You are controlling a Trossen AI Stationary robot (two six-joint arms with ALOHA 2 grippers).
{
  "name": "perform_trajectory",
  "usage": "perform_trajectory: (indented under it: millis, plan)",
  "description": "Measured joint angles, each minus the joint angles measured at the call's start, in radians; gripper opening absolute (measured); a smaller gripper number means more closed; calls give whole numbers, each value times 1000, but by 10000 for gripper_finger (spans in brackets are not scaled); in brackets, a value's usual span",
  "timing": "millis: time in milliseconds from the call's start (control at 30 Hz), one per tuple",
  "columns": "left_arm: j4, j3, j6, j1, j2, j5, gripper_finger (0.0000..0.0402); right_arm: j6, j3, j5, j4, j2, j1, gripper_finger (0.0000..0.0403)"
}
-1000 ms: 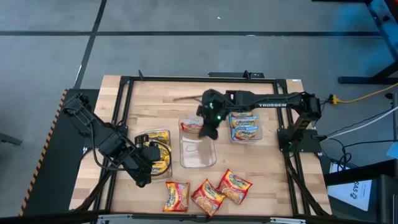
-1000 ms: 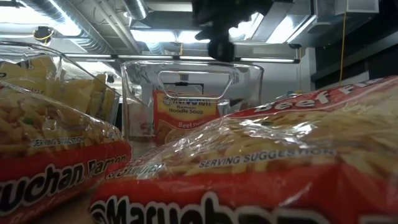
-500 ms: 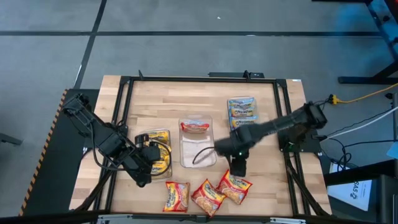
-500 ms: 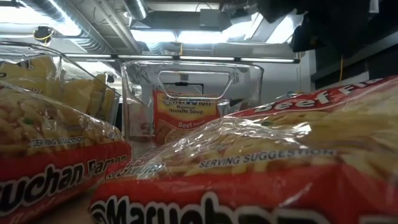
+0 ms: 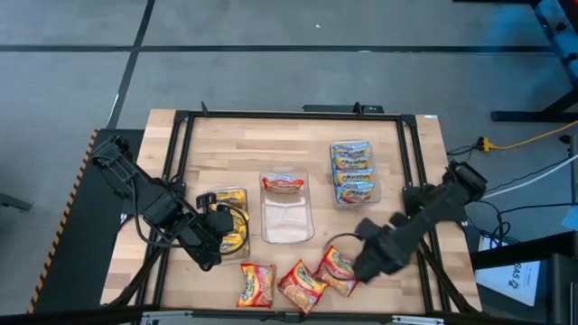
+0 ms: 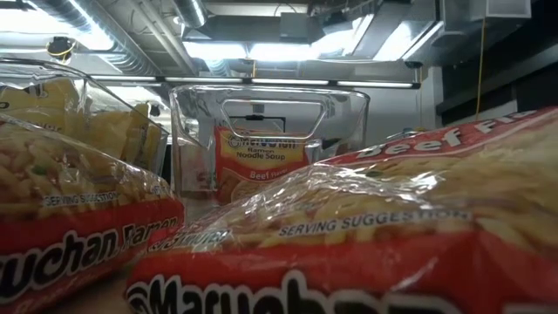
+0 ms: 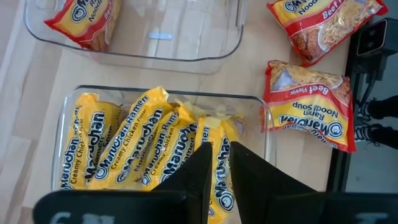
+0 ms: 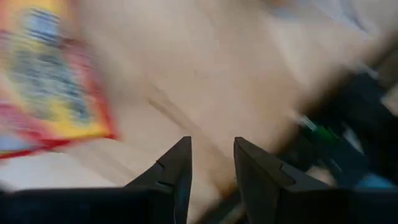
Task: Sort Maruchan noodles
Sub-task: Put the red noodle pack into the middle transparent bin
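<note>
Packets (image 5: 298, 280) lie loose beside my right hand (image 5: 366, 265), empty with a narrow gap. Left hand (image 5: 209, 244), nearly closed and empty, hangs over the yellow tray (image 5: 226, 196).

Two black jointed arms, looped black cables, tapered dark fingers (image 8: 177, 171)

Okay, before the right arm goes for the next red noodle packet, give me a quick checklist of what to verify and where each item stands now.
1. Right claw empty, fingers apart: ok.
2. Right claw near the loose red packets at the table's front edge: ok; it hangs beside the rightmost one.
3. Claw lined up over a packet: cannot tell; its wrist view is smeared by motion.
4. Middle tray has room: ok; one red packet inside.
5. Left claw out of the way: ok; it sits over the yellow packets' tray.
</note>
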State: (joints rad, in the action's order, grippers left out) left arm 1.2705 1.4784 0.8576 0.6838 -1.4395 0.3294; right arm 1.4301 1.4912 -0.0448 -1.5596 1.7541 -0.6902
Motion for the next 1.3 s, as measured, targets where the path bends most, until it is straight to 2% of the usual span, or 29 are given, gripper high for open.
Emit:
perform_trajectory:
  millis: [100, 267, 400, 600, 700, 900, 1067, 1300]
  plan:
    - [0, 0, -2, 0, 0, 1, 50, 170, -47, -10, 31, -38, -73, 117]
    - [-4, 0, -1, -3, 0, 3, 50, 610, -210, -146, 107, -109, -198, 117]
    - [-4, 0, -1, -3, 0, 2, 50, 872, -386, -215, 328, -168, -270, 117]
    - [-4, 0, -4, -3, 0, 2, 50, 869, -674, -277, 957, -236, -292, 117]
    - [-4, 0, -4, -3, 0, 2, 50, 870, -762, -329, 1110, -241, -281, 117]
    - [-6, 0, -3, -3, 0, 2, 50, 863, -802, -349, 1203, -241, -264, 117]
    - [-7, 0, -3, -3, 0, 2, 50, 773, -801, -343, 1322, -241, -265, 117]
    - [-7, 0, -2, -3, 0, 2, 50, 764, -801, -331, 1333, -239, -265, 117]
